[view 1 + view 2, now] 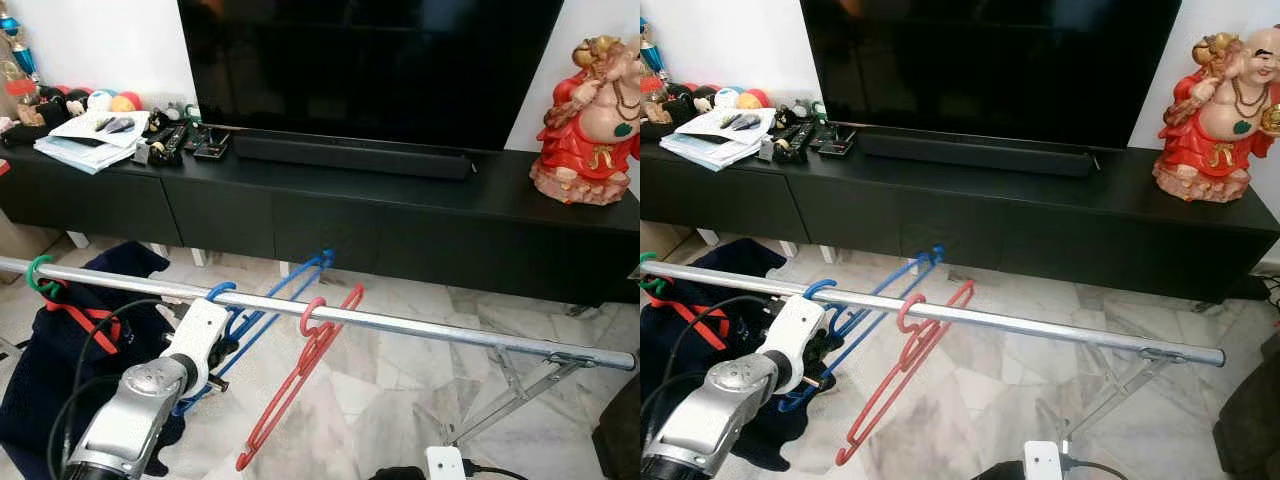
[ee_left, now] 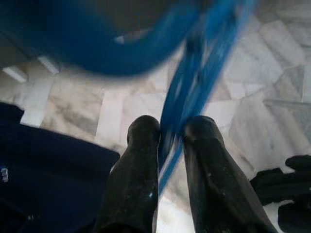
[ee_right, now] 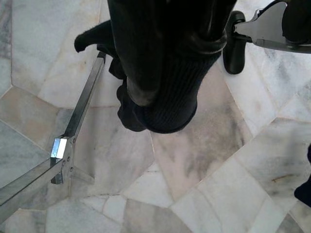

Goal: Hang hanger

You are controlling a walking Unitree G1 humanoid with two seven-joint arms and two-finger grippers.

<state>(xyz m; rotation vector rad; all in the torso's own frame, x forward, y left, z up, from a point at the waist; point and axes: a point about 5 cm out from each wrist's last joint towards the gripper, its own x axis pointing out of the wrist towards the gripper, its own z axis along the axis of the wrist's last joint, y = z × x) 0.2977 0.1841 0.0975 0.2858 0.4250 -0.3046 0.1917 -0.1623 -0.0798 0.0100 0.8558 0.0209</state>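
Gripping the blue hanger (image 2: 187, 92), left pincer (image 2: 170, 131) closed.

Left arm (image 1: 135, 400) raised, reaching forward and up toward the metal rail (image 1: 420, 327); white wrist just below the rail. Left end effector (image 2: 167, 145) with both black fingers (image 2: 133, 174) closed on the blue hanger (image 1: 255, 305). Right end effector (image 3: 165, 73) low, pointing at the floor, holding dark knit cloth (image 3: 180, 92).
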